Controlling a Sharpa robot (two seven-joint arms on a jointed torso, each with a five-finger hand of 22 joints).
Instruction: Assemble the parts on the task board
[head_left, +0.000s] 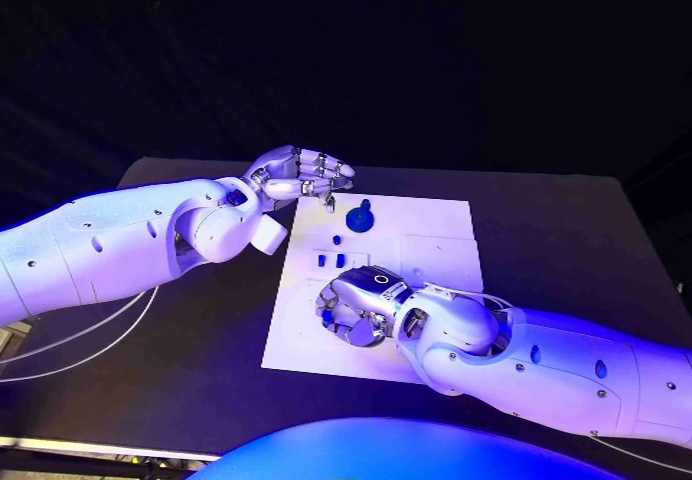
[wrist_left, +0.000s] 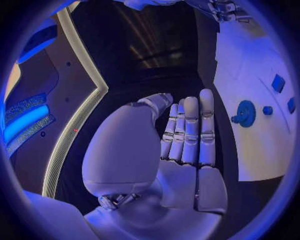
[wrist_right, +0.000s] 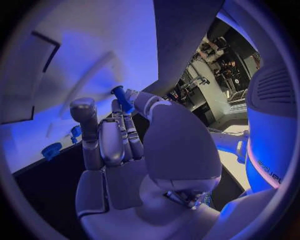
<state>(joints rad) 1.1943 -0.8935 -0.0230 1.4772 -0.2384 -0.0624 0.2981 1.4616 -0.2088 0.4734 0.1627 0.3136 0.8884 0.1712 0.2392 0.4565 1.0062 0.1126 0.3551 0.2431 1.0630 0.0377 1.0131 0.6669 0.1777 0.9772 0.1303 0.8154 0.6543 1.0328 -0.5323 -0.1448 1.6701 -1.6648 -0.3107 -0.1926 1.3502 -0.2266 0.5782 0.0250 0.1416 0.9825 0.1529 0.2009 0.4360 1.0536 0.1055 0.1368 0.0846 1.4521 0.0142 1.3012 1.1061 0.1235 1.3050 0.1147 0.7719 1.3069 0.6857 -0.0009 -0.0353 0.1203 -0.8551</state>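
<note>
the right hand (head_left: 364, 305) pinches a small blue peg (wrist_right: 120, 97) over the near left of the task board (head_left: 433, 250); keep it upright while seating. the left hand (head_left: 300, 176), flat and released, hovers at the far left corner.

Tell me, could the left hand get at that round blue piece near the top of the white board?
Probably yes. The left hand hovers beside the round blue part, holding nothing, and nothing lies between them on the task board.

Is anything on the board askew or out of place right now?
Nothing stands out. The task board lies flat, the round blue part and small pieces rest on it, and the right hand holds a blue part.
</note>
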